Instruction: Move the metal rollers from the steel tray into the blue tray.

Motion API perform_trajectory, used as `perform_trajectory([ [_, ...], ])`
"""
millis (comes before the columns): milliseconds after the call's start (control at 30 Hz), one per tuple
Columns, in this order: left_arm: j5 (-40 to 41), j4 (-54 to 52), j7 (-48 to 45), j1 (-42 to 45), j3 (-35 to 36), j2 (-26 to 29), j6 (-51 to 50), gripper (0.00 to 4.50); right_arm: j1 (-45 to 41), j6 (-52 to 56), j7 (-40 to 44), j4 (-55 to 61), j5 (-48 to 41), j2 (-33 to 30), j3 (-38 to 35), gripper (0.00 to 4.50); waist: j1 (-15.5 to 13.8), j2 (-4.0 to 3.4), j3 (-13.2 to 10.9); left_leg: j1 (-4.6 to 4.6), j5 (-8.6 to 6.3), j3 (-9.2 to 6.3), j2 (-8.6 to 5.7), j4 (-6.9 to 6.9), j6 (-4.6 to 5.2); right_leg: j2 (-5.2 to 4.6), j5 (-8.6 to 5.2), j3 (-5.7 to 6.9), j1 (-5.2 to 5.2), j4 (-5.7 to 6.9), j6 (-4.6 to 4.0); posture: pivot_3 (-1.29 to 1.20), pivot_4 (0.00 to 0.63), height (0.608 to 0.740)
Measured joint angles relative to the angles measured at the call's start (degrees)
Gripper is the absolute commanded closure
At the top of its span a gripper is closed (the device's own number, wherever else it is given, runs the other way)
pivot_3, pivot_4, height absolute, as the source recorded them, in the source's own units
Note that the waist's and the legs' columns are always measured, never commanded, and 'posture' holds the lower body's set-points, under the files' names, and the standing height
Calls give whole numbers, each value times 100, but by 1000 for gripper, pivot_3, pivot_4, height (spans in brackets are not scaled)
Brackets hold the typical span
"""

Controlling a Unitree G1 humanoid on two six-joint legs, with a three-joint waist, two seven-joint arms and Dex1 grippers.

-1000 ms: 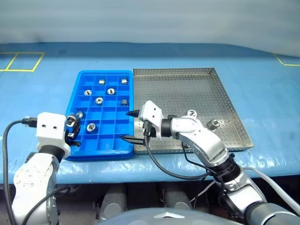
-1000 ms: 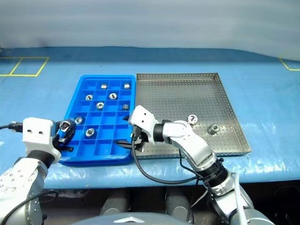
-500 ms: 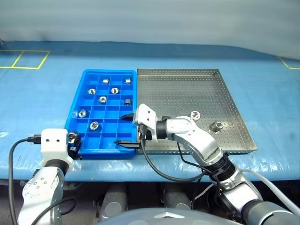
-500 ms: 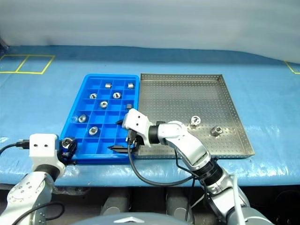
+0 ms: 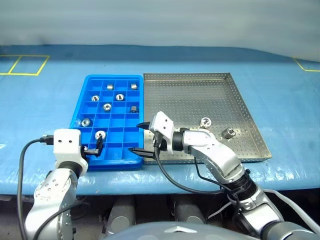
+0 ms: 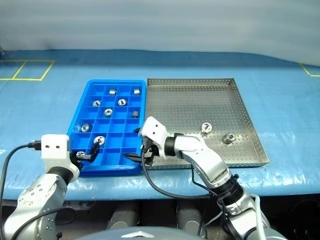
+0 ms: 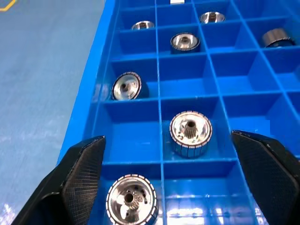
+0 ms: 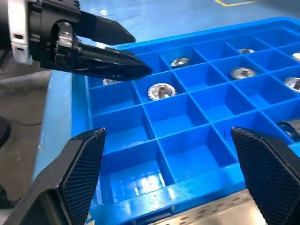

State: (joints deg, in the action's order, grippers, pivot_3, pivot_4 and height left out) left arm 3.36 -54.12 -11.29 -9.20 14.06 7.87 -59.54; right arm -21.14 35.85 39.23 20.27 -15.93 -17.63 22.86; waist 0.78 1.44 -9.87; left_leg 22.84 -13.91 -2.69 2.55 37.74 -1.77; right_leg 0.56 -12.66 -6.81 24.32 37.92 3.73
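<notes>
My left gripper (image 5: 95, 148) hangs with its black fingers spread over the near-left corner of the bright blue plastic gridded tray (image 5: 131, 161), and directly under it in the wrist view a shiny silver roller with a hole through its middle (image 7: 131, 201) sits in the nearest compartment, apart from either finger; I judge it dropped there on purpose, one piece per cell. Other rollers lie singly in compartments further in, such as the one just beyond (image 7: 190, 132) and another to its left (image 7: 126, 86). My right gripper (image 5: 141, 136) is released too, jaws wide and empty, parked over the tray's near-right edge where it meets the large perforated steel tray (image 5: 190, 95) (a sensible waiting spot, I think, close to the supply). Two rollers are left on the steel floor, one (image 5: 204, 121) near the middle and one (image 5: 228, 132) to its right near the rim. Both trays sit side by side, touching, on a table under a blue cover (image 5: 50, 105), with yellow tape marks (image 5: 22, 64) at the far left and a pale wall behind.
</notes>
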Motion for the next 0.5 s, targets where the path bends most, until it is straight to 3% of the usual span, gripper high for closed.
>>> perform_trajectory([
  [267, -78, 990, -12, 326, -918, 10, 2215, 43, 358, 316, -1162, 166, 246, -3, -980, 0, 189, 1, 1, 8, 0, 12, -2, -4, 0, -3, 3, -10, 7, -9, 4, -56, 150, 740],
  [500, 241, 1559, -642, 357, -1807, 87, 3072, 43, 374, 797, -2268, 9, 630, 192, -1613, 0, 441, 0, 0, 11, -1, 15, -2, -7, 1, -1, 4, -16, 14, -6, 6, -87, 150, 740],
])
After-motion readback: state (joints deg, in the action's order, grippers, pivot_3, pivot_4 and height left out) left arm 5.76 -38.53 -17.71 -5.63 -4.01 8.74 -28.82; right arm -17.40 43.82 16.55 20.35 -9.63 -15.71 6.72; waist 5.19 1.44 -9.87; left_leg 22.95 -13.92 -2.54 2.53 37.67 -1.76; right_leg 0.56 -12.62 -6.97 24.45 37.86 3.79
